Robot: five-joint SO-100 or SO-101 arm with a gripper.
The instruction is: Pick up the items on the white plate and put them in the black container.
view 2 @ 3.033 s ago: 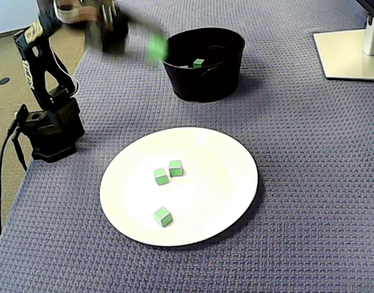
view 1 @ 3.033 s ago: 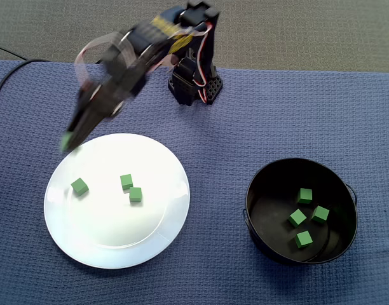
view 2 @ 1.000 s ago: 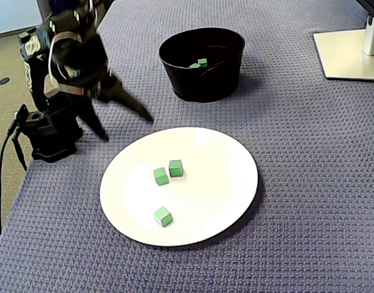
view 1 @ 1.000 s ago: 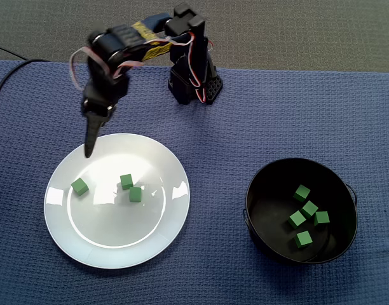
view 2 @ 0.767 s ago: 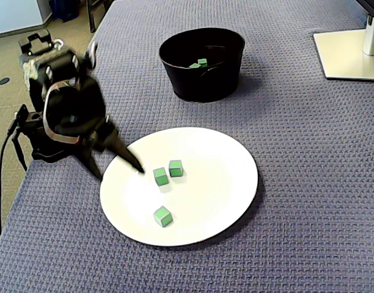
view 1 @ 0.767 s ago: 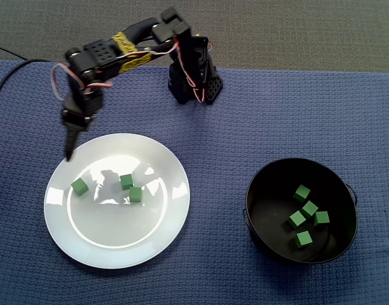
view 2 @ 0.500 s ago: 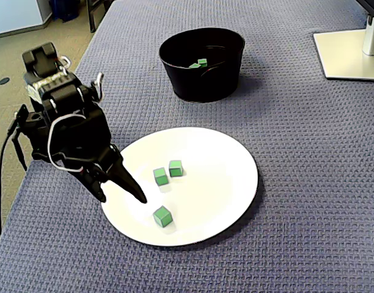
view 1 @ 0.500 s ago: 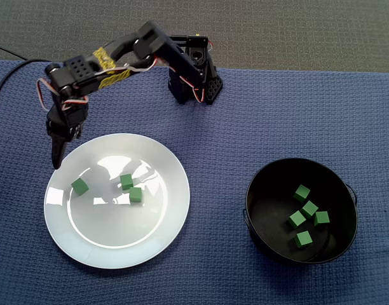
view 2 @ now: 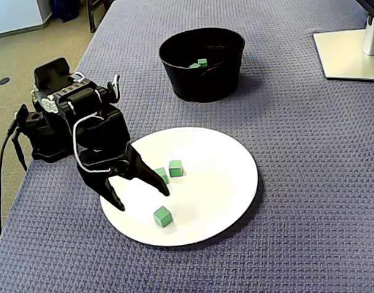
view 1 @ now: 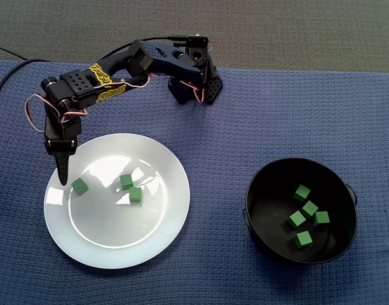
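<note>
A white plate holds three green cubes. One cube lies alone. The other two sit close together; in a fixed view one shows fully and the other is partly behind a finger. My black gripper hangs open and empty over the plate's rim, right beside the lone cube. The black container stands apart and holds several green cubes.
The arm's base stands at the edge of the blue-grey cloth. A white stand foot sits in a far corner. A dark cable runs off the base onto the floor side.
Over the last second the arm has swung around the plate's rim and come down beside the lone cube. Its jaws now stand wider apart. The cubes have not moved.
</note>
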